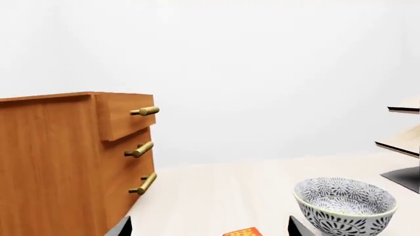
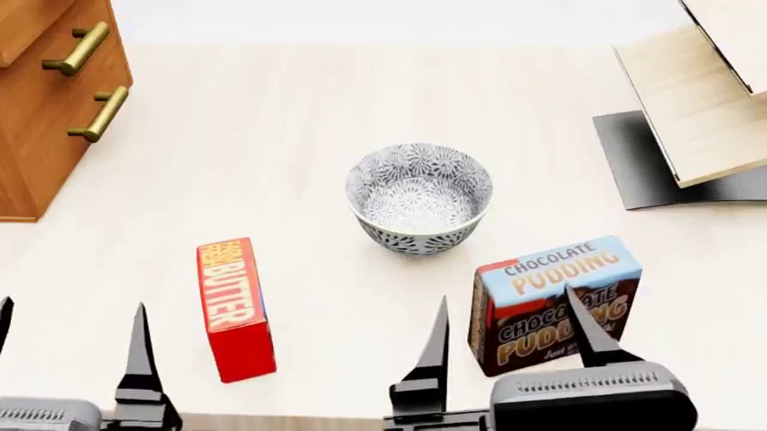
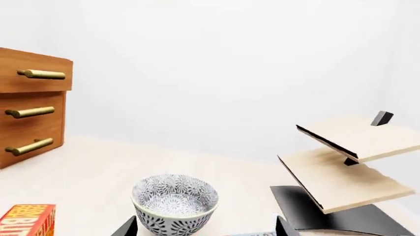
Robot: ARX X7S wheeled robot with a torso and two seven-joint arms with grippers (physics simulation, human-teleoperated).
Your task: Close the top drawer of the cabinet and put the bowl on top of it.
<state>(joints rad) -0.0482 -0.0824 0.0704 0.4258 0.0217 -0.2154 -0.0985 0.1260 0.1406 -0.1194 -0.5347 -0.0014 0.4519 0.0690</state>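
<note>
Drawer first, I'd say: the top drawer (image 1: 123, 116) sticks out further than the two fronts below it, so it's open a bit, and the cabinet (image 1: 52, 162) sits at the far left of the table (image 2: 300, 117). Left hand (image 2: 72, 359) is the obvious pick for it since it's on that side; it hangs at the near edge with its fingers spread wide and nothing between them. I'd push flat on the wooden front next to the brass handle (image 1: 145, 111), straight in, rather than hooking the bar, so the cabinet doesn't skid or twist on that smooth top. Right hand (image 2: 509, 341) is also spread open and empty, near edge, just this side of the chocolate pudding box (image 2: 554, 301). The bowl (image 2: 419, 197) stands upright mid-table, well apart from the cabinet, with a red butter box (image 2: 233, 305) to its near left. Probably best to grab it by the rim later, and it'll need a good lift to clear the cabinet's flat top. Table is pale wood grain, pretty uncluttered; a pale wooden rack (image 2: 707, 99) on a dark base sits far right. Room behind is just plain white wall.
</note>
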